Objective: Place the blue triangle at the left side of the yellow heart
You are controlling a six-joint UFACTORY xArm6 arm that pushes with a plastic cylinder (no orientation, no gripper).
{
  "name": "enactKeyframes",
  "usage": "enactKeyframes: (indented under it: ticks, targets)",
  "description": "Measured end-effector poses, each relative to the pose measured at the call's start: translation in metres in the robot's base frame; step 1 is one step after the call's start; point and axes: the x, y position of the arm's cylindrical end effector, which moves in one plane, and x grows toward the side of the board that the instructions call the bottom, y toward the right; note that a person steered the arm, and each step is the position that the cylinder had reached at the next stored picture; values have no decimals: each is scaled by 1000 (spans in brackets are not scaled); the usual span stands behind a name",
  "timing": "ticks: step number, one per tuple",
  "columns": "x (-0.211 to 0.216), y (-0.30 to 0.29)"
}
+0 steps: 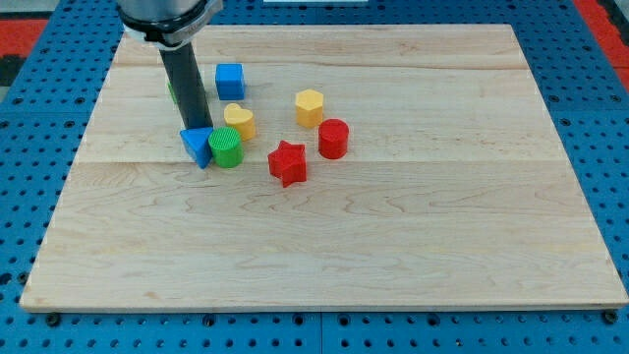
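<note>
The blue triangle lies on the wooden board at the upper left, touching a green cylinder on its right. The yellow heart sits just above and right of the green cylinder, up and to the right of the triangle. My tip stands at the triangle's top edge, touching or nearly touching it, to the left of the heart.
A blue cube sits above the heart. A yellow hexagonal block, a red cylinder and a red star lie to the right. A green block is mostly hidden behind the rod.
</note>
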Motion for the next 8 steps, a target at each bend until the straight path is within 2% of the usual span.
enactKeyframes:
  ticks: [2,4,5,8]
  targets:
    - [62,45]
    - [149,105]
    - [135,134]
    - [59,-35]
